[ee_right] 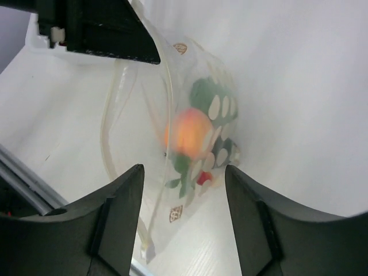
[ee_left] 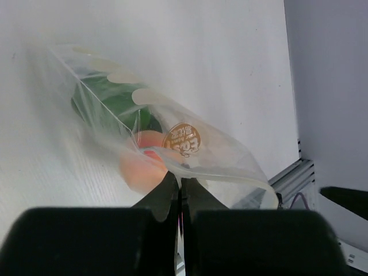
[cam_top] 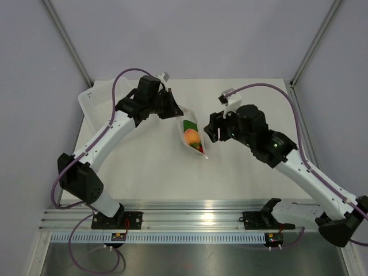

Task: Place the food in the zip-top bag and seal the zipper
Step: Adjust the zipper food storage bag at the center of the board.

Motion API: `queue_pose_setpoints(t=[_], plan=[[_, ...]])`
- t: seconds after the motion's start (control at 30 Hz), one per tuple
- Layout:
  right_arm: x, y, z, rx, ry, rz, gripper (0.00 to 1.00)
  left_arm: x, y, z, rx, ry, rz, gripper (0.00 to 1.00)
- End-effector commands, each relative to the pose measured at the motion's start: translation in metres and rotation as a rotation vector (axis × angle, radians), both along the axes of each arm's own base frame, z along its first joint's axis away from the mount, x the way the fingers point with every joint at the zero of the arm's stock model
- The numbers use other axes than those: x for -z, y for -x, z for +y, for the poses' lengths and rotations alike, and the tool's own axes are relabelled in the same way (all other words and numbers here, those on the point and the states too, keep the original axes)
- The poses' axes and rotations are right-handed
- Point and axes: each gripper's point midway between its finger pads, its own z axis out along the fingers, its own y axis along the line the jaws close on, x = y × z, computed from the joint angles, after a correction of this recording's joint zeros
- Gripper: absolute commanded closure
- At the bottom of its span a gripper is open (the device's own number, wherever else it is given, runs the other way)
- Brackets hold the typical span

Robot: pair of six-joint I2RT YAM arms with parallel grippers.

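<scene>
— Where's the zip-top bag (cam_top: 192,135)?
— Pinched at one edge by the left gripper (ee_left: 180,183), jaws clenched; peach (ee_right: 188,133) and green lump (ee_left: 109,106) inside (red piece (ee_right: 202,178) too).
— Right gripper (cam_top: 211,127)?
— Just right of the bag, jaws spread.

White-dotted clear bag (ee_right: 195,69) — orange-pink peach (ee_right: 187,133), green lump (ee_right: 204,95)

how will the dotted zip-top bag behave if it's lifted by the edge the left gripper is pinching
Probably floppy: the zip-top bag creases and bulges where the left gripper pinches it. The peach and green lump would likely slide to the low end and drag it down. The glossy film may slip from a light grip.
</scene>
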Motion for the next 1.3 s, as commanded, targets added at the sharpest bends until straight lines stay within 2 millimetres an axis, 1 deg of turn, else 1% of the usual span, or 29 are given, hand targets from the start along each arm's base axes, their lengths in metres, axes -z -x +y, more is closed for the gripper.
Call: queue_pose_setpoints(t=[0.0,0.03,0.07,0.1,0.13,0.17,0.2,0.23,0.27,0.33,0.47,0.5,0.57,0.6,0.7,0.83,0.87,1.13,1.17,1.2,1.23,1.27], plan=[[-0.005,0.002,-0.034,0.061,0.057,-0.134,0.34,-0.008,-0.020,-0.018,-0.025,0.105,0.029,1.00],[-0.009,0.007,-0.043,0.071,0.054,-0.163,0.33,-0.001,-0.025,-0.019,-0.037,0.103,0.044,1.00],[0.003,0.010,-0.047,0.076,0.067,-0.158,0.32,-0.001,-0.027,-0.019,-0.051,0.113,0.060,1.00],[0.006,0.013,-0.050,0.072,0.067,-0.165,0.31,0.002,-0.028,-0.021,-0.055,0.117,0.069,1.00],[0.003,0.021,-0.050,0.029,0.055,-0.198,0.30,0.005,-0.031,-0.022,-0.063,0.123,0.077,1.00],[0.021,0.025,-0.047,-0.017,0.067,-0.210,0.29,0.006,-0.032,-0.022,-0.077,0.132,0.090,1.00],[0.018,0.035,-0.045,-0.063,0.035,-0.243,0.28,0.006,-0.034,-0.023,-0.085,0.139,0.089,1.00],[0.042,0.039,-0.047,-0.078,0.054,-0.230,0.29,0.005,-0.035,-0.023,-0.093,0.143,0.090,1.00],[0.040,0.039,-0.045,-0.084,0.027,-0.264,0.29,0.005,-0.036,-0.022,-0.104,0.147,0.095,1.00],[0.050,0.047,-0.047,-0.108,0.016,-0.274,0.29,0.007,-0.038,-0.020,-0.122,0.144,0.098,1.00],[0.056,0.050,-0.045,-0.109,-0.004,-0.249,0.30,0.009,-0.041,-0.017,-0.158,0.153,0.105,1.00],[0.061,0.049,-0.043,-0.108,0.002,-0.232,0.30,0.007,-0.043,-0.018,-0.166,0.168,0.104,1.00],[0.068,0.054,-0.034,-0.146,-0.014,-0.210,0.32,0.008,-0.044,-0.018,-0.172,0.176,0.109,1.00],[0.075,0.055,-0.031,-0.158,-0.008,-0.194,0.33,0.008,-0.045,-0.018,-0.175,0.180,0.111,1.00],[0.085,0.057,-0.022,-0.161,-0.036,-0.156,0.36,0.010,-0.046,-0.020,-0.175,0.186,0.117,1.00],[0.092,0.059,-0.011,-0.179,-0.047,-0.144,0.41,0.011,-0.049,-0.018,-0.180,0.185,0.119,1.00],[0.097,0.059,-0.009,-0.183,-0.035,-0.133,0.41,0.011,-0.049,-0.017,-0.183,0.185,0.119,1.00],[0.101,0.060,0.002,-0.199,-0.041,-0.132,0.41,0.009,-0.049,-0.014,-0.193,0.185,0.114,1.00],[0.104,0.060,0.003,-0.199,-0.037,-0.127,0.41,0.009,-0.049,-0.014,-0.194,0.184,0.114,1.00],[0.111,0.061,0.005,-0.202,-0.026,-0.113,0.41,0.008,-0.049,-0.013,-0.195,0.187,0.114,1.00],[0.102,0.054,0.008,-0.181,-0.054,-0.152,0.41,0.009,-0.050,-0.014,-0.194,0.187,0.116,1.00],[0.106,0.052,0.010,-0.178,-0.049,-0.149,0.41,0.009,-0.049,-0.014,-0.192,0.189,0.116,1.00]])
